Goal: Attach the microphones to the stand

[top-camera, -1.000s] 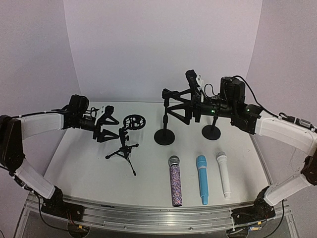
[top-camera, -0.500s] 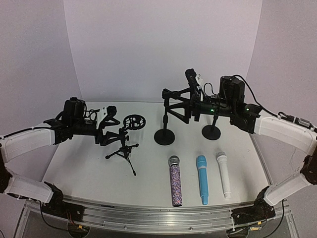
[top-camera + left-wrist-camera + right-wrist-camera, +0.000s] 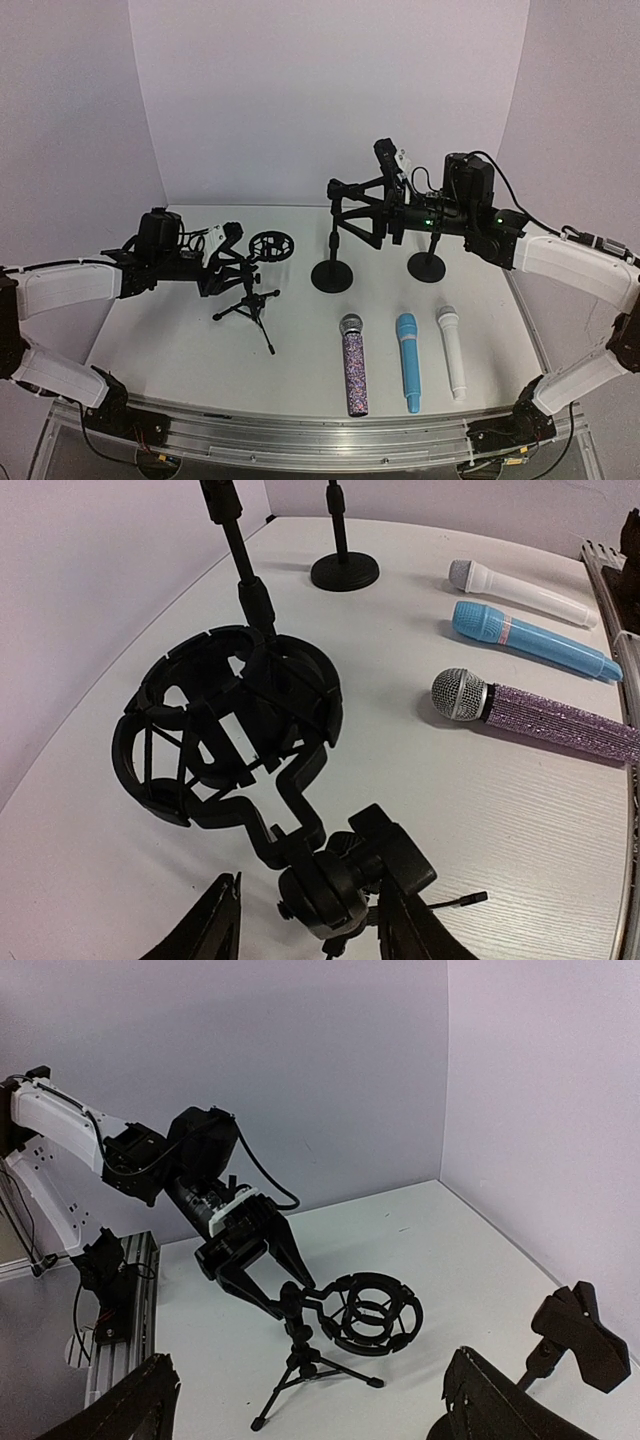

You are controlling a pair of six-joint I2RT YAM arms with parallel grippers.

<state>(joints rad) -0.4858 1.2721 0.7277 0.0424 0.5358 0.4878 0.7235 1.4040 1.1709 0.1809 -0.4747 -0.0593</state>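
Your left gripper [image 3: 300, 935] has moved in, jaws narrowing around the tripod stand's [image 3: 250, 300] swivel joint; right gripper [image 3: 300, 1405] gapes released. All three microphones [image 3: 404, 370] still lie on the surface [image 3: 180, 350], unattached.

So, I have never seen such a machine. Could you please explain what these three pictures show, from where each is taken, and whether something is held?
Two robot arms are bolted to a white table. One picture comes from a camera above and behind them; the others come from a camera on each wrist. On the table lie a glittery purple microphone, a light blue microphone and a white microphone; behind stand a small tripod stand with a ring cradle and two round-based stands. The left hand sits around the tripod's joint, its fingers not visibly pressing it. The right hand is open and holds nothing.
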